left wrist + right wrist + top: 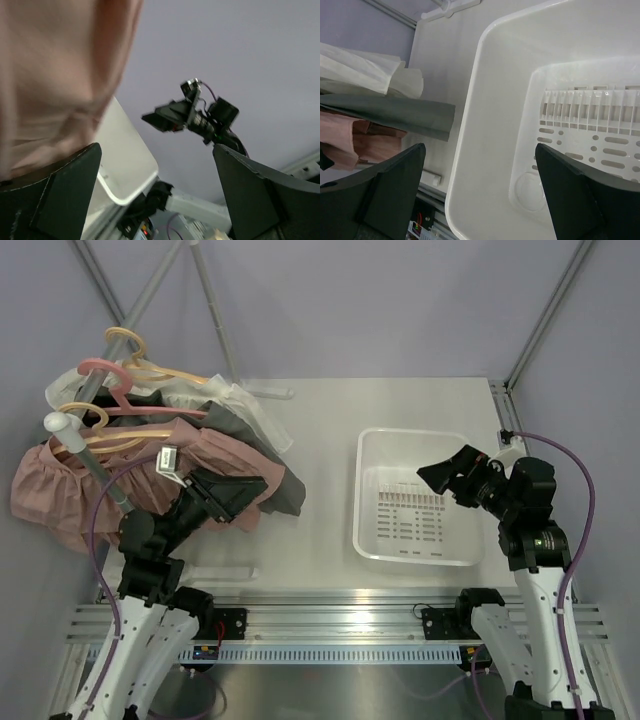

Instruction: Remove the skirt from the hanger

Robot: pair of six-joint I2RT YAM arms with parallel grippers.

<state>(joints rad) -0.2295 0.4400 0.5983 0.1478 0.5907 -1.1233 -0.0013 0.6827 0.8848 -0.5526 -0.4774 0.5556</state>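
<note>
Jaws wide; left arm [165, 525] by pink skirt [45, 490]; right arm [535, 530] above basket [415, 432].

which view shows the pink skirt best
The top view: the pink skirt shows nearly whole, hanging on its hanger. The left wrist view gives only blurred pink cloth up close; the right wrist view catches just a pink edge.

The left white-and-black arm [150, 570] rises from the table's [330, 420] near edge and leans towards the left side. Its left black two-finger gripper [240, 492] is raised, jaws spread wide. The right white-and-black arm [530, 540] bends inward from the near right corner, and its right black two-finger gripper [432, 476] is likewise spread wide
</note>
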